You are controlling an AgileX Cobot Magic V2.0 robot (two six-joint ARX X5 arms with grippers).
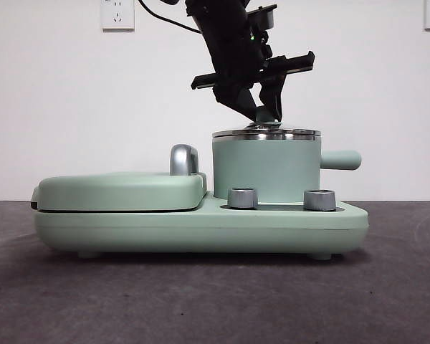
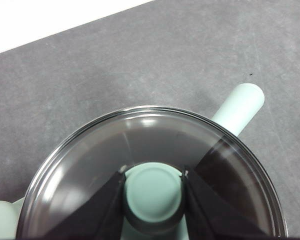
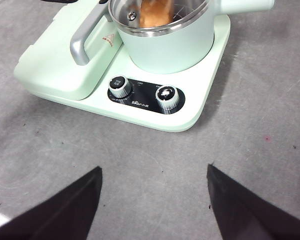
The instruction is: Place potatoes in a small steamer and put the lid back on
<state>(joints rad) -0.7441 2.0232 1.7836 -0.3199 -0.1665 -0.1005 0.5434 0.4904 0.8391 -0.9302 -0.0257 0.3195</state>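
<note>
My left gripper (image 2: 152,192) is closed on the mint-green knob (image 2: 153,192) of the glass lid (image 2: 90,165), one black jaw against each side of it. In the front view the same gripper (image 1: 266,109) reaches down from above, and the lid (image 1: 266,133) lies flat on the steel rim of the small steamer (image 1: 266,168), whose stubby handle (image 1: 340,160) points away to the side. The light-brown potato (image 3: 155,12) shows inside the pot (image 3: 172,47) in my right wrist view. The steamer stands on a mint-green cooker base (image 1: 201,226) with two steel dials (image 1: 242,198), beside a flat griddle (image 1: 122,190). My right gripper (image 3: 152,202) hangs wide open and empty above the grey table (image 3: 260,165), well apart from the base.
</note>
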